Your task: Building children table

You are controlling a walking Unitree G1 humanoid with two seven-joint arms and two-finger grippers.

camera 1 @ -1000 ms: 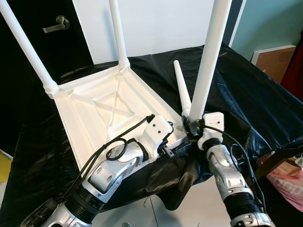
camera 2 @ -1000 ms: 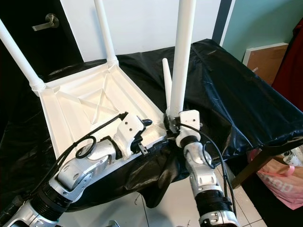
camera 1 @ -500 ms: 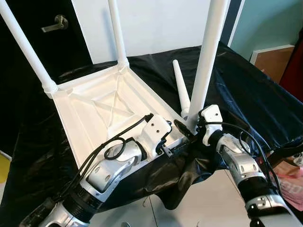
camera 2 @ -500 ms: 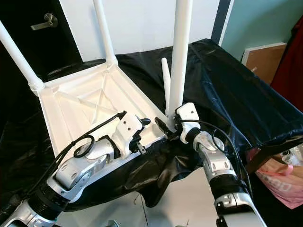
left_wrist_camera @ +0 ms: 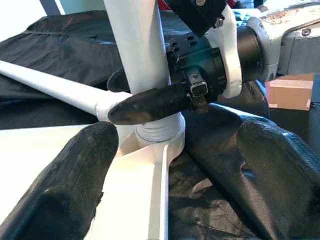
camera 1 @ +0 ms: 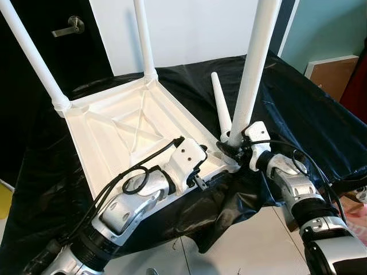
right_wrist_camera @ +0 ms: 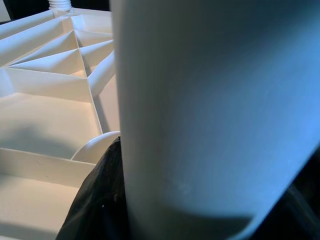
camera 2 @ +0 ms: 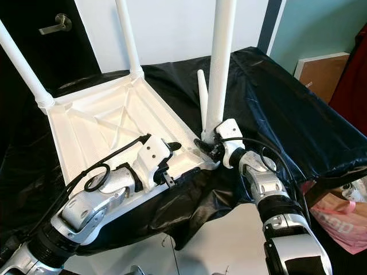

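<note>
Clamped in the right pincer [camera 1: 230, 150] is a smooth, matt white plastic leg [camera 1: 253, 69], screwed into the ribbed white plastic tabletop [camera 1: 126, 129] just beside the left pincer [camera 1: 200, 180], all lying on glossy, crinkled black plastic sheeting [camera 1: 298, 109] covering the desk.

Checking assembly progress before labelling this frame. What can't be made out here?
- Near-left corner socket of the upturned white plastic tabletop: head views, hidden under the left gripper.
- Thread seating of the upright white plastic leg: head views, base covered by the right gripper.
- Upright legs' tops: head views, cut off by the top edge.
- Loose white leg: lower end hidden behind the upright leg.
</note>
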